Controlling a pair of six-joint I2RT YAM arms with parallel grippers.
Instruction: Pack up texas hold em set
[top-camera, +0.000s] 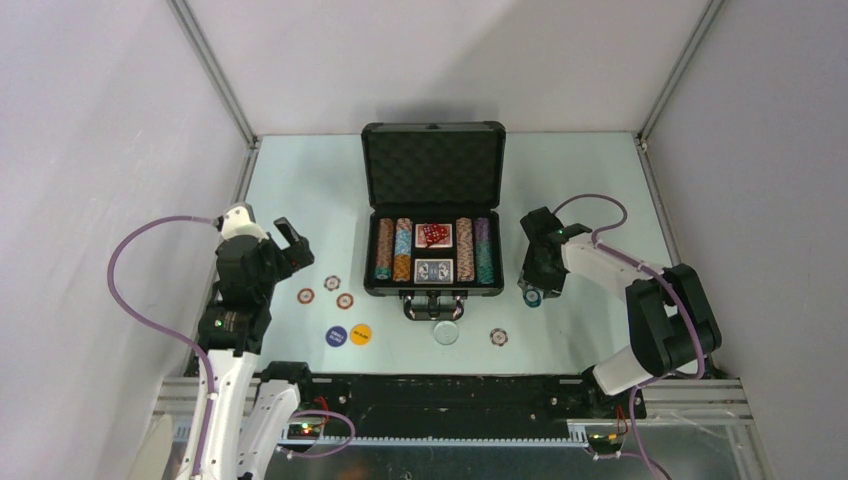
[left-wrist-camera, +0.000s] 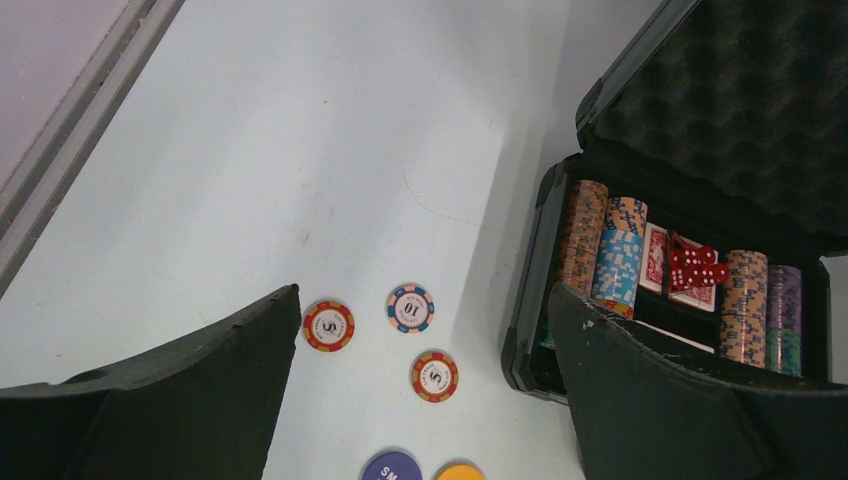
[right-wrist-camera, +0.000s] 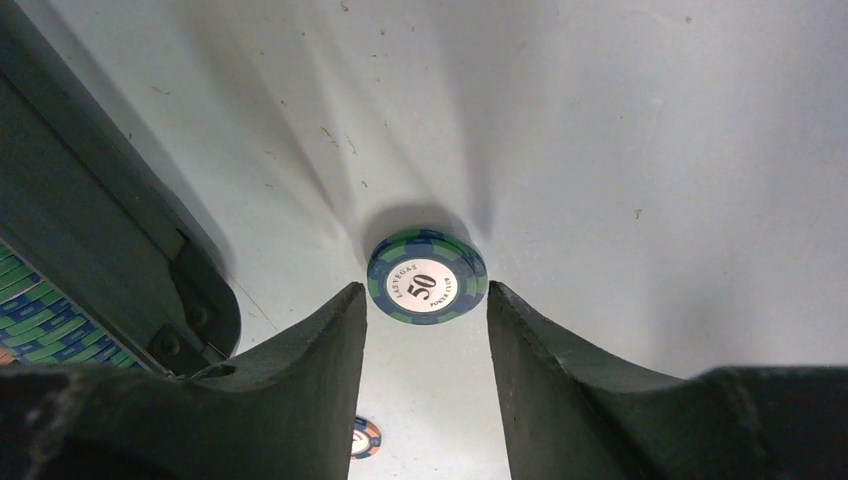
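Where the top external view looks down on the pale table (top-camera: 590, 190), the small black hard case with egg-crate foam lining (top-camera: 433, 170) is seen standing open at the middle, with rows of striped poker chips (top-camera: 403, 250) and red dice (top-camera: 433, 234) lodged inside. The right gripper (top-camera: 536, 284) is lowered just right of the case over a green-and-blue striped chip (top-camera: 533, 296). The left gripper (top-camera: 270, 238) is held well left of the case, near two loose red-rimmed chips (top-camera: 331, 283) and a blue-rimmed one. A purple round button (top-camera: 336, 335) and a yellow round button (top-camera: 361, 334) are laid nearer the bases. From the left wrist, that claw's fingers (left-wrist-camera: 200, 380) are shown spread wide above the three loose chips, the case to their right. From the right wrist, the chip, marked 50, is framed between the fingertips (right-wrist-camera: 335, 330). Whether it is pinched or merely flanked cannot be told.
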